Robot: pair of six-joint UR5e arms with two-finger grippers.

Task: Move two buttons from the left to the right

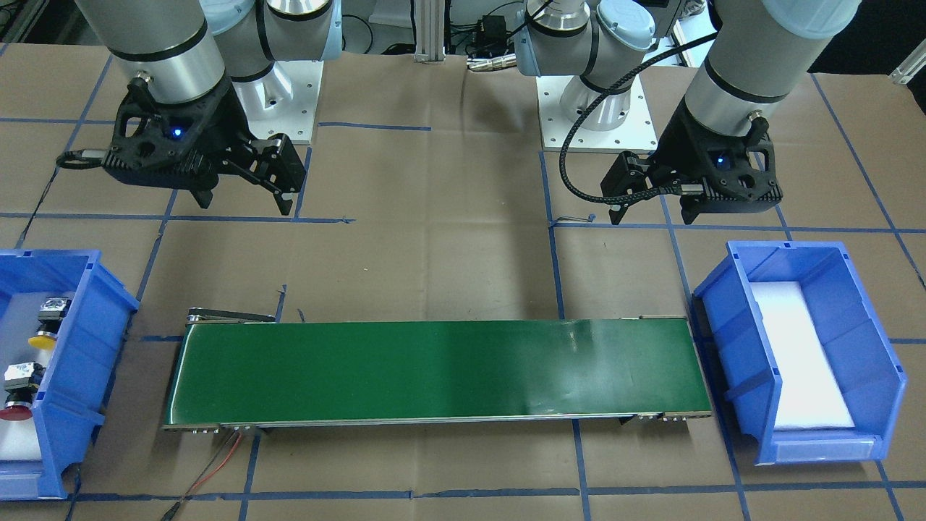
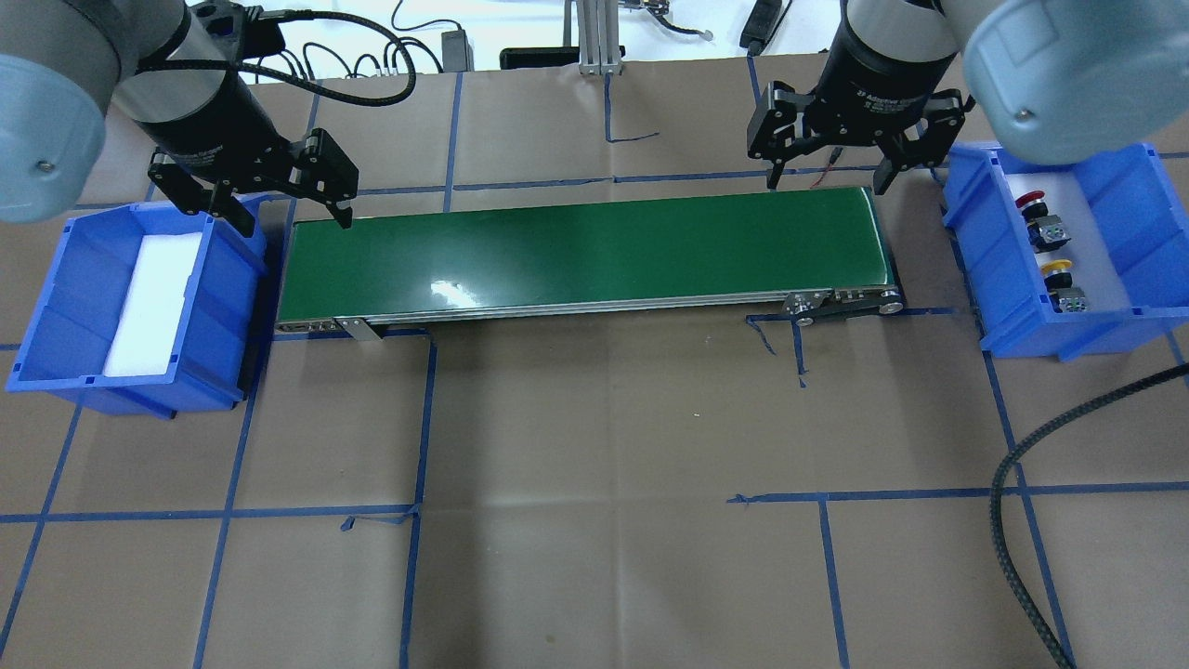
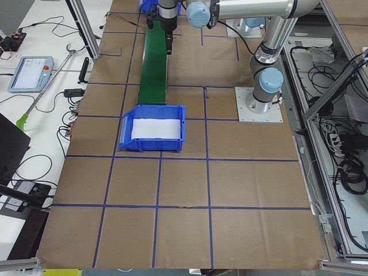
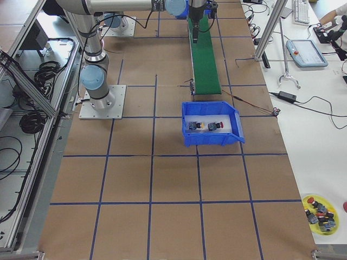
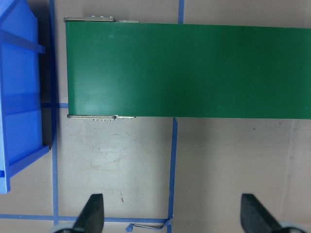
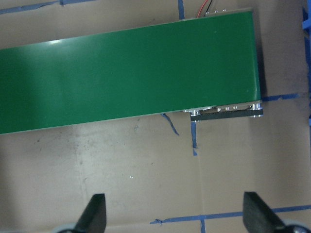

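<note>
The red button (image 2: 1029,203) and the yellow button (image 2: 1056,268) lie on white foam in the blue bin (image 2: 1119,190) at the robot's right end of the table. In the front-facing view they show as the yellow one (image 1: 43,337) and the red one (image 1: 16,412). My right gripper (image 2: 827,184) is open and empty, hovering by the right end of the green conveyor belt (image 2: 585,255), apart from the bin. My left gripper (image 2: 295,223) is open and empty by the belt's left end. Both wrist views show spread fingers (image 5: 92,213) (image 6: 95,213) above brown paper.
A second blue bin (image 2: 56,307) at the left end holds only white foam. Blue tape lines cross the brown table cover. A yellow dish (image 4: 320,214) with several more buttons sits on the side bench. A black cable (image 2: 1022,483) hangs at the right front.
</note>
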